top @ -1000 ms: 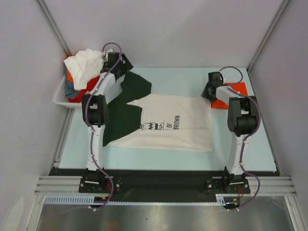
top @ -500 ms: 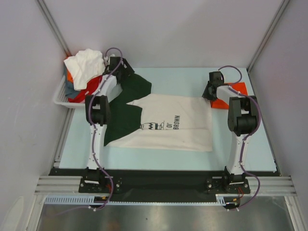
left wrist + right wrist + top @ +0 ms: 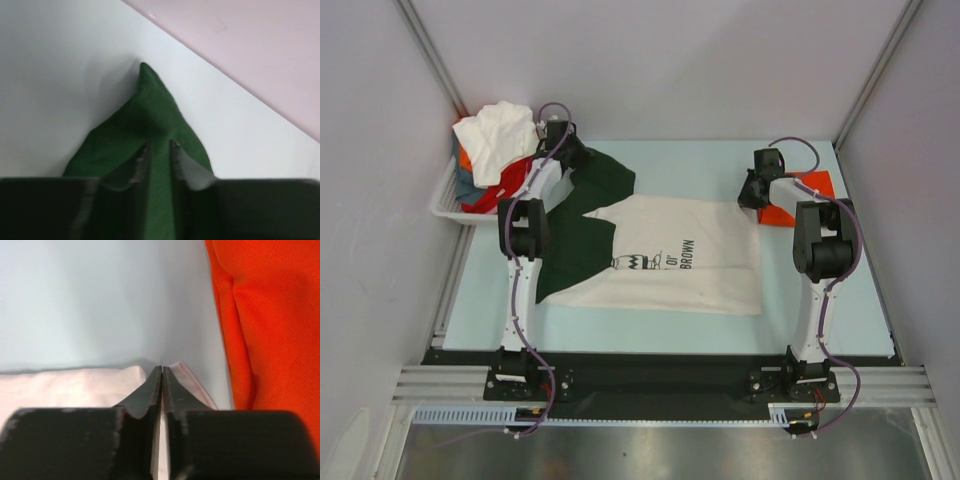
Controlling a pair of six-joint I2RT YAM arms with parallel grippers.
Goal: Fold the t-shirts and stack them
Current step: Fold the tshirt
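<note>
Left pincer point(image 3: 565, 150) sits at the upper left of the overhead view, over the dark green sleeve point(image 3: 605, 175) of the cream t-shirt point(image 3: 690, 265). Its wrist view shows the two fingers point(image 3: 142, 162) drawn close above the green cloth point(image 3: 145, 115), still closing with a gap between them, not yet pinching it. The cloth runs up the frame to a pointed tip lying on the pale surface point(image 3: 50, 75), with a pinkish wall point(image 3: 250, 40) across the upper right. The right pincer point(image 3: 752, 195) is at the upper right of the overhead view, at the far right corner of the same shirt. In its wrist view the fingers point(image 3: 145, 395) are pressed almost together, with only a thin slit between them, and their tips meet right at the edge of the cream cloth point(image 3: 75, 385), nipping that corner. The cream shirt lies spread flat in the middle of the light blue surface point(image 3: 670, 325), with its small dark chest print facing up and its green shoulders toward the left. An orange-red t-shirt point(image 3: 812, 184) lies flat just beside the right pincer, filling the right side of that wrist view point(image 3: 270, 315) and apart from the cream corner. At the upper left, a white slotted basket point(image 3: 445, 205) holds a heap of shirts point(image 3: 495, 135) with a white one on top.
</note>
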